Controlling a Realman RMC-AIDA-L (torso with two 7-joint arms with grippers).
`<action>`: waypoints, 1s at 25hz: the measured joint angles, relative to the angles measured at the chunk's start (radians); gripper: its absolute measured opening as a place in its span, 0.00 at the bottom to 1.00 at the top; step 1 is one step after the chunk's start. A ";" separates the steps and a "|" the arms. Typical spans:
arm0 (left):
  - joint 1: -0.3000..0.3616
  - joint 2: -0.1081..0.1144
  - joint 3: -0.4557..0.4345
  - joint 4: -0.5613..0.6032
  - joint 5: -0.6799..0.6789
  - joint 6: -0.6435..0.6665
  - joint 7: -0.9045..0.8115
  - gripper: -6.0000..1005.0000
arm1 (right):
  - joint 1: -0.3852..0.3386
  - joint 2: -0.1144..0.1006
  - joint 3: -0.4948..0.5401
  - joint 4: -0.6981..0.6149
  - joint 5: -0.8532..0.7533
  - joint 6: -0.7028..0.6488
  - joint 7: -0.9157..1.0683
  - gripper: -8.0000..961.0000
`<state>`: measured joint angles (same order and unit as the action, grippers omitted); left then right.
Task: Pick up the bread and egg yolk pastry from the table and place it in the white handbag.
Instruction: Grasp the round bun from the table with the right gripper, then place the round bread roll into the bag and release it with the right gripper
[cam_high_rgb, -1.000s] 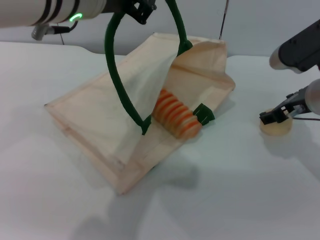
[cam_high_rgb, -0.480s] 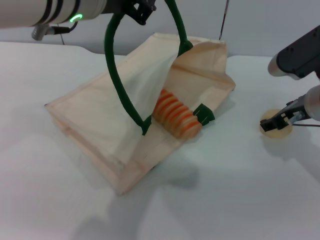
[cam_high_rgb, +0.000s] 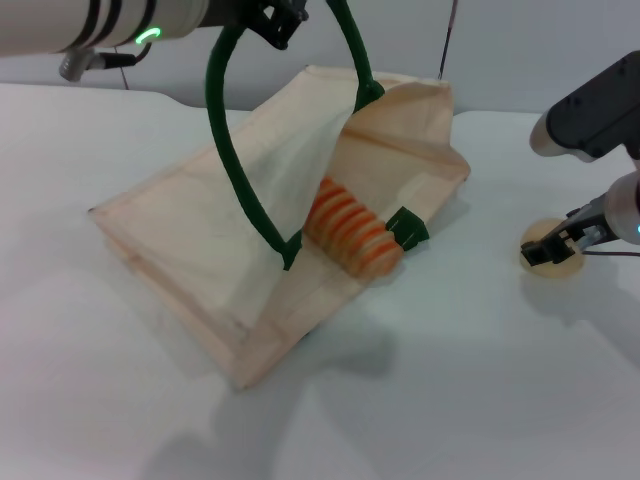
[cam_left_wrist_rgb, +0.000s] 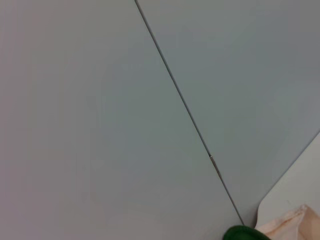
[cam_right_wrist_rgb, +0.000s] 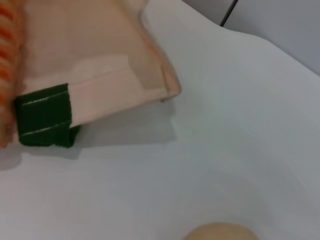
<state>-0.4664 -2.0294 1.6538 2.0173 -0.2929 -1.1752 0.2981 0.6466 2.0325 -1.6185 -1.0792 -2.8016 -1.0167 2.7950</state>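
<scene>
Right hand (cam_high_rgb: 551, 250) low, straddling egg yolk pastry (cam_high_rgb: 553, 262) — grip unclear; left hand (cam_high_rgb: 283, 20) raised — gripping handle (cam_high_rgb: 232, 150).

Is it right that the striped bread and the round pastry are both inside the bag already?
Not quite. In the head view only the bread lies inside the bag. The pastry is on the table, under the right gripper.

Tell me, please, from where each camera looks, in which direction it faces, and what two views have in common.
Head view: from the robot's head, forward and down on the table; left claw lifts the white handbag by its handle, bread inside; right claw at the egg yolk pastry.
Left wrist view: faces the wall; no claw shows.
Right wrist view: looks toward the handbag's mouth; no claw shows.
Shared by head and right wrist views: handbag, bread, pastry.
</scene>
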 joint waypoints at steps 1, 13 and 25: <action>0.000 0.000 0.000 0.000 0.000 0.000 0.000 0.14 | 0.001 0.000 -0.001 -0.001 0.000 -0.003 0.000 0.85; 0.000 0.000 0.000 -0.001 0.000 0.000 0.002 0.15 | -0.001 0.001 -0.004 -0.036 0.001 -0.029 -0.002 0.67; -0.002 0.001 -0.003 -0.004 0.000 0.001 0.003 0.15 | -0.065 0.003 -0.065 -0.314 0.028 -0.082 0.002 0.60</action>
<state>-0.4681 -2.0279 1.6505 2.0135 -0.2930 -1.1741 0.3013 0.5815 2.0352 -1.6840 -1.3936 -2.7736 -1.0984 2.7965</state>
